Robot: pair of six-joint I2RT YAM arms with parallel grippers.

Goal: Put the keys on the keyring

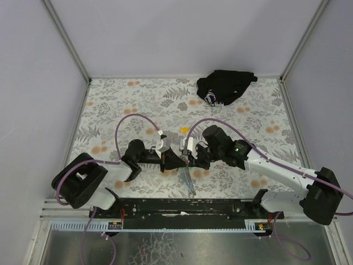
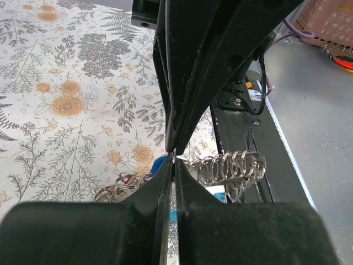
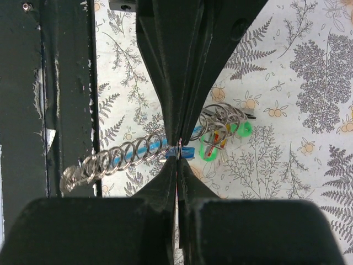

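**Left fingers** (image 1: 175, 160): at mid-frame in the top view, on the arm reaching in from the lower left. In their own wrist view they (image 2: 157, 190) rise from the bottom edge, pressed together to a hairline slit. Whether anything is pinched at the tip cannot be told.

**Right fingers** (image 1: 194, 157): just right of the left pair in the top view, tip to tip with it. In their own wrist view they (image 3: 165, 182) are likewise closed to a thin slit. What they grip, if anything, cannot be told. The two pairs meet point to point at mid-frame in both wrist views.

**Keys** (image 3: 186, 152): only the blue tag reads clearly, just beside the meeting tips. It also shows left of the tips in the left wrist view (image 2: 159, 163).

**Keyring** (image 3: 218, 132): right of centre in the right wrist view, among green tags (image 3: 208, 153) and a red one, over the worktop (image 1: 138, 99).

**Wire coil** (image 3: 127, 154): silvery, running from the lower left toward the keyring and passing behind the tips. In the left wrist view it (image 2: 231, 165) sits right of the tips.

**Strap** (image 1: 188, 179): light blue, below the fingers in the top view.

**Black cloth** (image 1: 225, 86): bundled at upper right, well apart from the fingers.
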